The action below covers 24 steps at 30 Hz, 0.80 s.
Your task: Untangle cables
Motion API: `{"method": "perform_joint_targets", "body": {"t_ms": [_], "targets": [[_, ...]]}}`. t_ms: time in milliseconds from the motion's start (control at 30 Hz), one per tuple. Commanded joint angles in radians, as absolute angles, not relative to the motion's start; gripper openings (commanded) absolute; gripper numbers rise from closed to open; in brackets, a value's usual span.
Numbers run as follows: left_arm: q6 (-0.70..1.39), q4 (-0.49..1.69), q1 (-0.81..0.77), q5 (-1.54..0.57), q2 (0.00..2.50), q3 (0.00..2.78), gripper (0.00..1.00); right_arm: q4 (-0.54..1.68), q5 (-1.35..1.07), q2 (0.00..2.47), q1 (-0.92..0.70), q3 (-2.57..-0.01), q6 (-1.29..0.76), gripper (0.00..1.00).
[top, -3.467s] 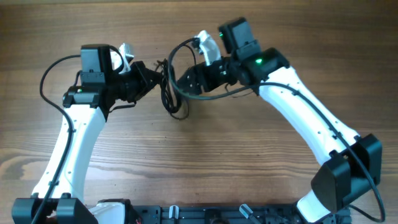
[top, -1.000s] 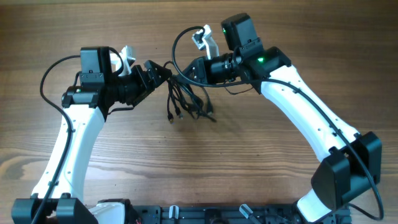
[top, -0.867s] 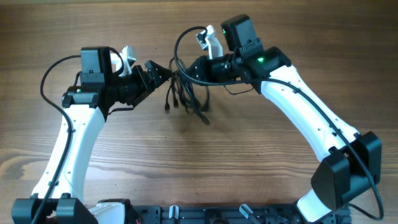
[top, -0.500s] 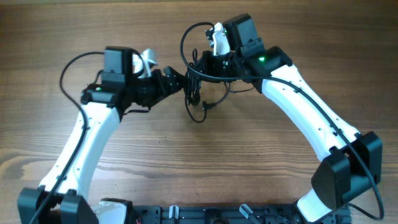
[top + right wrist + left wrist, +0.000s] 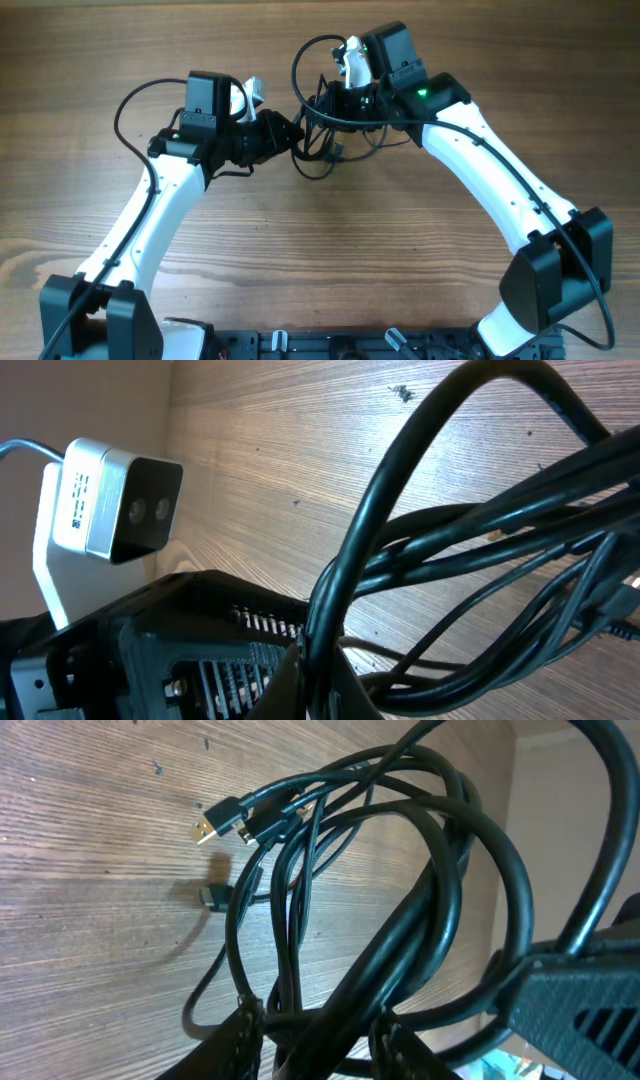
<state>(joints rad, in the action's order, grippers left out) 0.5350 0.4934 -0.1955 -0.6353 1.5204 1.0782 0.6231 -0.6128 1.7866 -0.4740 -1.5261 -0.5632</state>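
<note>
The cables [image 5: 321, 151] are a bunch of thin black loops hanging between my two grippers over the wooden table [image 5: 330, 260]. My left gripper [image 5: 293, 134] reaches in from the left. In the left wrist view its fingers [image 5: 243, 1038] flank several strands, and the left gripper [image 5: 315, 1025] is still closing on them. A gold-tipped plug [image 5: 208, 826] and a second small plug [image 5: 213, 897] dangle at the table. My right gripper [image 5: 326, 103] sits just above and right. In the right wrist view the right gripper [image 5: 321, 665] is shut on one strand of the cables [image 5: 500, 525].
The left arm's white wrist camera [image 5: 115, 500] and dark gripper body [image 5: 180, 650] stand close to the right gripper. A thicker black arm wire [image 5: 305, 55] arcs above the right wrist. Bare wood lies in front of the bundle.
My left arm has moved right, up to the bundle, and its jaws have opened and are now closing on the strands. The right gripper has closed on the cables.
</note>
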Motion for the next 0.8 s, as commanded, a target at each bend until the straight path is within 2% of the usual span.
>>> {"method": "perform_joint_targets", "body": {"t_ms": [0, 133, 167, 267, 367, 533, 767], "targets": [[0.527, 0.467, -0.198, -0.604, 1.536, 1.079, 0.36, 0.614, -0.754, 1.784, -0.485, -1.539, -0.544, 0.05], [0.53, 0.412, -0.199, -0.604, 1.536, 1.079, 0.35, 0.622, -0.828, 1.784, -0.485, -1.539, -0.522, 0.04], [0.532, 0.393, -0.2, -0.609, 1.536, 1.079, 0.33, 0.627, -0.834, 1.784, -0.484, -1.539, -0.513, 0.04], [0.532, 0.364, -0.201, -0.619, 1.536, 1.079, 0.15, 0.641, -0.849, 1.784, -0.478, -1.539, -0.502, 0.04], [0.532, 0.367, -0.201, -0.615, 1.542, 1.079, 0.07, 0.641, -0.872, 1.768, -0.46, -1.539, -0.499, 0.04], [0.559, 0.382, -0.201, -0.593, 1.587, 1.079, 0.04, 0.637, -0.856, 1.675, -0.418, -1.541, -0.47, 0.04], [0.583, 0.383, -0.201, -0.599, 1.633, 1.079, 0.04, 0.647, -0.676, 1.481, -0.352, -1.542, -0.443, 0.04]]}}
